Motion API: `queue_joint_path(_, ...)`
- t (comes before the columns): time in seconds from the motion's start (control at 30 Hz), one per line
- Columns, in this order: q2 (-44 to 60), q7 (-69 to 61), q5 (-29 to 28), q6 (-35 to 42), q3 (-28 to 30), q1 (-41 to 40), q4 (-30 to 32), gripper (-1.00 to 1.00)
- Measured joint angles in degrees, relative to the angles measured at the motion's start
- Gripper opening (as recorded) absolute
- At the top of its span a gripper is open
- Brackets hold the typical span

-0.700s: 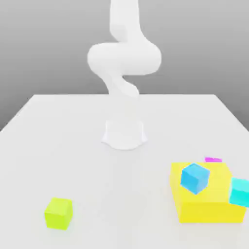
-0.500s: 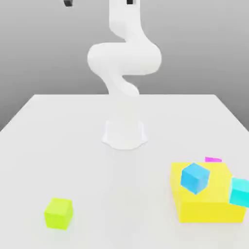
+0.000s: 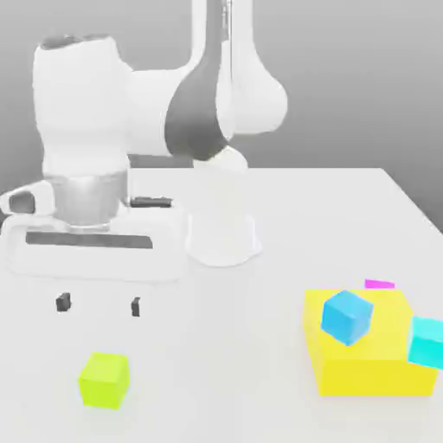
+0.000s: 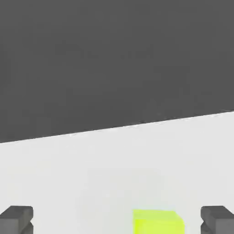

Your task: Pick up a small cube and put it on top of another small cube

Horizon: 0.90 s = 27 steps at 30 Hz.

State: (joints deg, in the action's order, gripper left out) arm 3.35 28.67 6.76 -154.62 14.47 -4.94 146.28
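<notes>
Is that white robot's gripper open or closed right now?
Open: the gripper's two dark fingertips stand wide apart, nothing between them.

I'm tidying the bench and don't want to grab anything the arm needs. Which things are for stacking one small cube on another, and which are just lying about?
Part of the job:
- lime cube
- tool, open above it
- possibly the blue cube or cyan cube, as the base; I can't tell which

Apparently just lying about:
- yellow block
- magenta piece
</notes>
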Motion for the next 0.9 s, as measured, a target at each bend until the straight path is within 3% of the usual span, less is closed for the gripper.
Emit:
queue_joint_path(0.13, 8.24, -2.69, 1.55, -4.63, -0.39, -2.05, 1.36, 0.00)
queue_joint_path(0.27, 16.56, -6.24, 6.04, -11.04, -4.98, -5.85, -0.01, 0.00)
queue_joint_path(0.3, 17.83, -6.78, 6.74, -12.05, -5.78, -6.50, -0.26, -1.00)
queue_joint_path(0.53, 17.73, -6.58, 6.50, -11.93, -5.80, -6.57, -0.24, -1.00)
queue_joint_path(0.7, 8.56, -2.03, 0.43, -4.77, -2.03, -4.09, 1.62, -1.00)
queue_joint_path(0.9, 1.76, 7.66, 5.57, 1.72, -8.50, 3.04, 0.71, -1.00)
